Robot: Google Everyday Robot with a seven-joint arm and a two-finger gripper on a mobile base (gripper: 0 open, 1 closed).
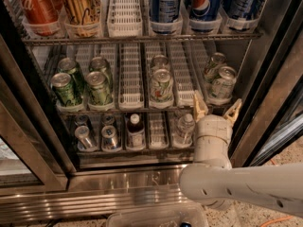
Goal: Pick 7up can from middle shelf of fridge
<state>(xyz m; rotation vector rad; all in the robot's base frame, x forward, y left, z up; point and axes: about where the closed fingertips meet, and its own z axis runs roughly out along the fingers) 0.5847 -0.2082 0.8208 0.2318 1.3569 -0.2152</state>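
The fridge (265, 93) stands open in front of me. Its middle shelf (131, 86) is a wire rack with white slotted lane trays. The 7up can (222, 82), pale silver-white with green lettering, stands upright at the front of the rightmost lane, with a second similar can (214, 63) behind it. My gripper (216, 109) is open and empty, fingers pointing roughly level into the fridge. It sits just below and slightly left of the 7up can, at the shelf's front edge, and is not touching the can.
Dark green cans (66, 89) fill the left lanes. A whitish can with a yellow-green swirl (162, 85) stands in the centre. Red, gold and blue cans (206, 4) are on the rack above, bottles and cans (135, 130) below. The dark door frame (279, 103) is close on the right.
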